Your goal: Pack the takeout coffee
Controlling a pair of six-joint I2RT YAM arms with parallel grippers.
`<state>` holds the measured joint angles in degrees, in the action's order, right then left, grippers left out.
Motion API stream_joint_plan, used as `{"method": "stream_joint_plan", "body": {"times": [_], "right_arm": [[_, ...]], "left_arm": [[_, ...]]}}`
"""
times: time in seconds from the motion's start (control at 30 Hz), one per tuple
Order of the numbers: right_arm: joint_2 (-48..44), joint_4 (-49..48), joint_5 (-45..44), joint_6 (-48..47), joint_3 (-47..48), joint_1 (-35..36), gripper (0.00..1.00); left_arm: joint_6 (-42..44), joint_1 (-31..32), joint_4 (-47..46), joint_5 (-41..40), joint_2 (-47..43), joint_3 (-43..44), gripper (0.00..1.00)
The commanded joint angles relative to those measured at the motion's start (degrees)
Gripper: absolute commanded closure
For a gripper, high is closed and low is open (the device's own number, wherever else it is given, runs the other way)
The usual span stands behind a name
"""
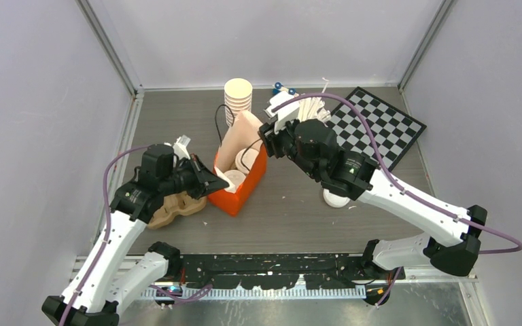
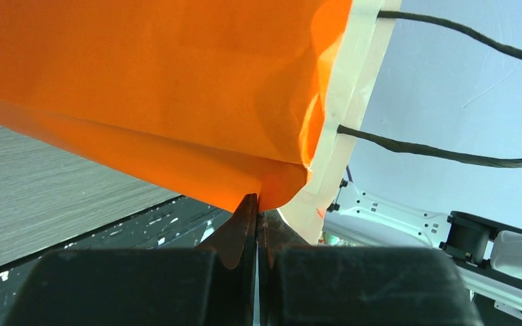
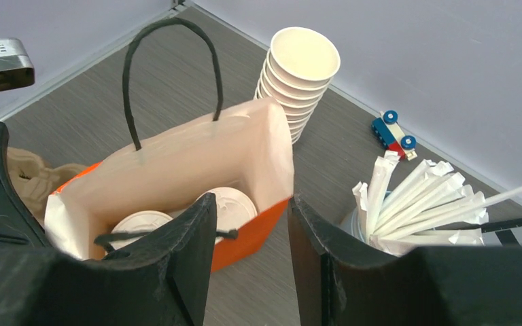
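One takeout coffee (image 3: 141,223) is standing upright at the bottom of the orange bag (image 3: 197,163). Its twin (image 3: 234,204) is standing just beside it. Both are turning their round lids toward the bag's open mouth, so their long axes are running straight up.

In the right wrist view they are sitting lower left of centre, the twin partly behind one finger. The right gripper (image 3: 251,202) is hovering above the bag's right-hand corner with its jaws about half parted and nothing between them. The cups are lying below it and a little to the left.

In the top view the left gripper (image 1: 211,182) is reaching in from the lower left. Its own view shows the jaws pinching tight on a fold of the bag's rim.

Both arms are at the bag, but only the right one is sitting over the opening. Any move toward the cups would probably have to go straight down, clear of the black cord handle (image 3: 170,41).

Farther out, a stack of lidless cups (image 3: 299,75) is standing at upper centre.
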<state>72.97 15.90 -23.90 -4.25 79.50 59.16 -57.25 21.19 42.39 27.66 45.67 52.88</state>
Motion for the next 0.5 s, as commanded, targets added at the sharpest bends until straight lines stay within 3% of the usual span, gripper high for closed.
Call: {"method": "stream_joint_plan", "body": {"times": [0.0,0.2,0.47], "right_arm": [[-2.9,0.8,-2.7,2.4,1.9,-0.1,0.52],[-3.6,3.1,-5.0,3.6,2.1,-0.2,0.52],[-3.4,6.3,-7.7,9.1,2.6,-0.3,0.51]], "left_arm": [[-2.3,-0.2,-4.2,-2.3,-0.7,-1.5,1.0],[-4.0,-0.2,-4.3,-3.4,-1.6,-2.8,0.99],[-3.7,-0.1,-0.5,-6.6,-4.2,-2.0,0.86]]}}
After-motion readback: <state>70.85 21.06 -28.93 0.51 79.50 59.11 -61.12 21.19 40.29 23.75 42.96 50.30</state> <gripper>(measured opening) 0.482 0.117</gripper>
